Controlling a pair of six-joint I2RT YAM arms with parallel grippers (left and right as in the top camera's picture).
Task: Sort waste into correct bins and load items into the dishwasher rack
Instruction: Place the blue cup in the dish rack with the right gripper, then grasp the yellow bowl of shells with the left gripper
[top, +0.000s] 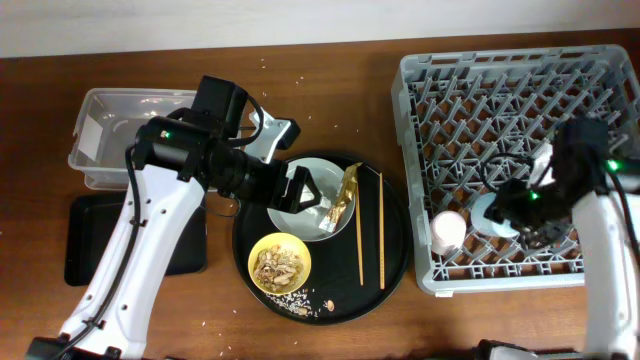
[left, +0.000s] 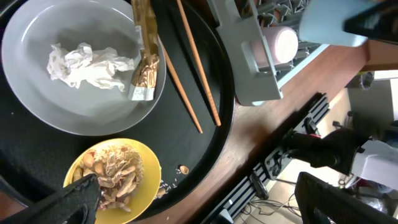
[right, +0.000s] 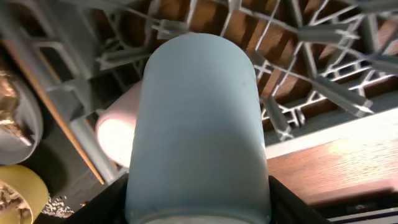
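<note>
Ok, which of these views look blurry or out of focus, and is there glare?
Overhead: sharp, evenly lit, no strong glare. Left wrist: plate and tissue crisp, blue cup at top right smeared. Right wrist: blue cup fills the frame, slightly soft; rack behind looks blurrier.

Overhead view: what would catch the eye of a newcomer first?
The big grey dishwasher rack fills the right side, where the right gripper holds a blue cup next to a pink cup. At the centre, a round black tray carries a plate with white tissue and a gold wrapper, and a yellow bowl of food scraps.
</note>
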